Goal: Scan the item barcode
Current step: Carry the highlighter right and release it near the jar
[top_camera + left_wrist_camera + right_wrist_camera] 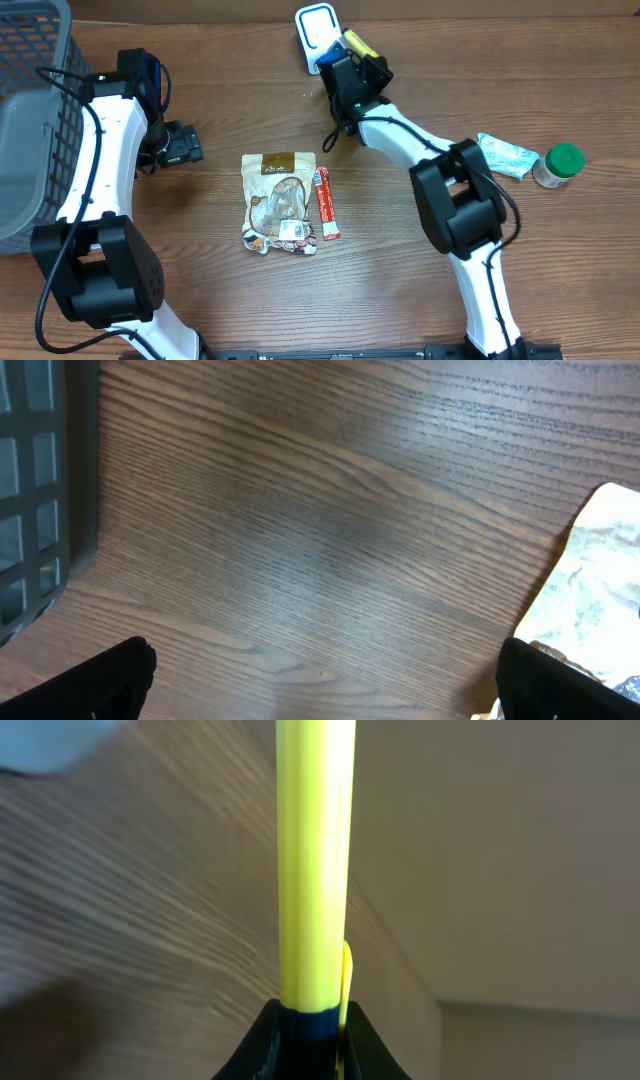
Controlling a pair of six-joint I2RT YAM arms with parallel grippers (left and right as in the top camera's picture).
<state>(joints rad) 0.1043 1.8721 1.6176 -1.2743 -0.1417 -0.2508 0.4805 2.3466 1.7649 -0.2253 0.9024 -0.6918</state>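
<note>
From my console the brown snack pouch (280, 200) lies flat in the middle of the desk (560, 280), and I take it for the item to be scanned. A red stick sachet (327, 203) lies along its right edge, touching or nearly so. The right pincer (352, 50) is beyond the pouch and off to its right, clamped on a yellow bar (315, 870) that I judge to be a marker pen. It sits just beside a white-and-blue holder (316, 28). The left pincer (196, 143) waits near the pouch's left side with its fingers wide apart and nothing between them, well above bare wood, well placed to lift or turn the pouch. A pale label near the pouch's near edge may carry the barcode, though it is too small for me to tell.
</note>
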